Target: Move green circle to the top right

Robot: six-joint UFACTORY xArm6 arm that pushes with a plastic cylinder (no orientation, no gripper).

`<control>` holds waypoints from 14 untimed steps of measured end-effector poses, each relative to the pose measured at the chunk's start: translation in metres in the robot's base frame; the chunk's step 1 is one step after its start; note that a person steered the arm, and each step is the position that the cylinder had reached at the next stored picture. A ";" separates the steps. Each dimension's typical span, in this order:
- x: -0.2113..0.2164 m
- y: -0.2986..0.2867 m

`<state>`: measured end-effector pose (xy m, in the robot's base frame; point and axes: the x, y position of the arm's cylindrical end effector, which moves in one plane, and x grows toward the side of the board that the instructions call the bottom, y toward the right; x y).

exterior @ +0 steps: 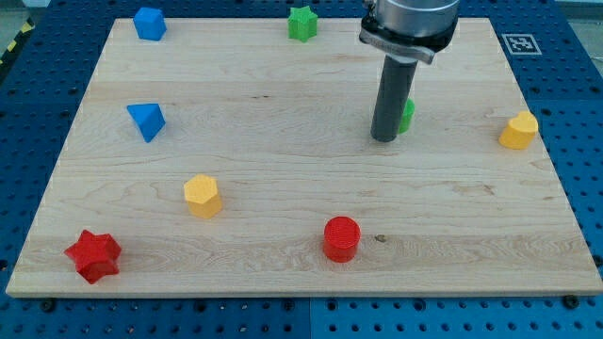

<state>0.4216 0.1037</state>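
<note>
camera view: the wooden board (283,188) fills most of the frame on a blue pegboard table (38,320). my tip (383,139) sits right of centre in the upper half, and the green circle (407,115) is tucked just behind the rod on its right side, mostly hidden, only a green sliver showing. the two look to be touching or nearly so; i cannot tell which. there is no hand or jaw on this arm, so nothing is grasped or clenched: the rod can only shove.

the placing makes sense for the job, in my judgement. the tip stands to the lower left of the green circle, so a push up and to the right would drive it toward the upper right corner of the board, near the white marker tag (517,42) there. that stretch of wood looks bare.

other blocks lie well away: a green star (301,23) at the top centre, a blue block (149,23) at the upper left, a blue triangle-like block (146,121) at the left, a yellow hexagon (202,195) lower left of centre, a red star (93,255) at the lower left corner, a red cylinder (342,238) at the bottom centre, and a yellow block (518,130) at the right edge. the last is the nearest to the likely path, below it.
</note>
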 end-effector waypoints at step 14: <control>-0.072 0.003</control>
